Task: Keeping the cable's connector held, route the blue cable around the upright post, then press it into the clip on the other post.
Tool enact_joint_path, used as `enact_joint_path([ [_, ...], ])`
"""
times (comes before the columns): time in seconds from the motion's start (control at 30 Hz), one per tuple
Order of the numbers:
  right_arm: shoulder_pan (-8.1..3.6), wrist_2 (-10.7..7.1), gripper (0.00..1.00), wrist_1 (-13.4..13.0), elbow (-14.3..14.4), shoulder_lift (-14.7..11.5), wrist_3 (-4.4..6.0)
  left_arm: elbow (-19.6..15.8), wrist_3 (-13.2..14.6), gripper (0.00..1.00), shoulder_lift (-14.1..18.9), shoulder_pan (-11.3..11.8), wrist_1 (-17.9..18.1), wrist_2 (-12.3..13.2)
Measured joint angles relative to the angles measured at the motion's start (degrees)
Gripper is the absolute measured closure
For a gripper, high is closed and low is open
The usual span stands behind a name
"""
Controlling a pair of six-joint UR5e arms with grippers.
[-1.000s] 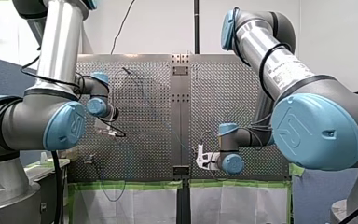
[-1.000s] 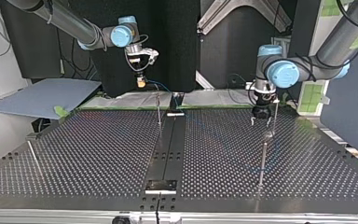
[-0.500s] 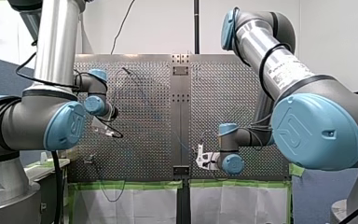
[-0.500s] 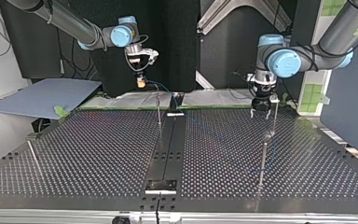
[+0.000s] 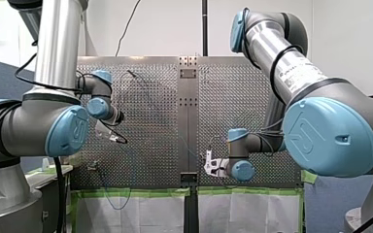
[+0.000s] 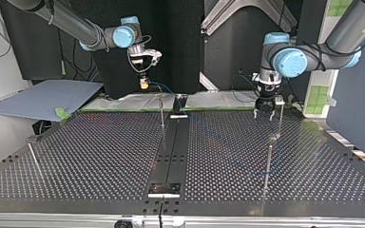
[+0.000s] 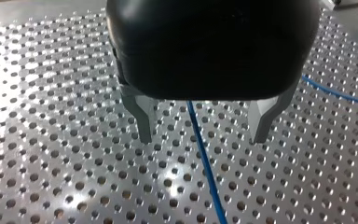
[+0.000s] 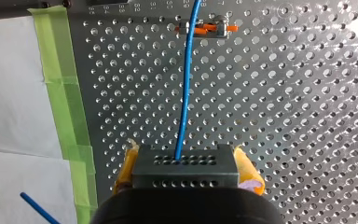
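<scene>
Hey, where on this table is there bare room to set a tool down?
Top view's left half: the wide bare stretch between the thin rod and the centre post. Crowded on the other half: blue cable, a post, my left gripper.

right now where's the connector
The connector sits clamped between my right gripper's yellow pads, at the top view's left, the blue cable running ahead from it.

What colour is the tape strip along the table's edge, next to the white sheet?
Bright green: the tape shows best in the right wrist view.
</scene>
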Motion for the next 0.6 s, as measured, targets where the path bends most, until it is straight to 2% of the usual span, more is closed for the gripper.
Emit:
enact_joint_path([
  [0.33,-0.01,-0.02,1.00,-0.1,0.0,0.1,0.00,-3.9,0.8,0.01,4.6,-0.2,-0.5,1.6],
  [0.6,0.00,-0.05,1.00,-0.2,0.0,0.1,0.18,-6.7,4.3,0.01,9.0,-0.7,-2.6,2.6],
])
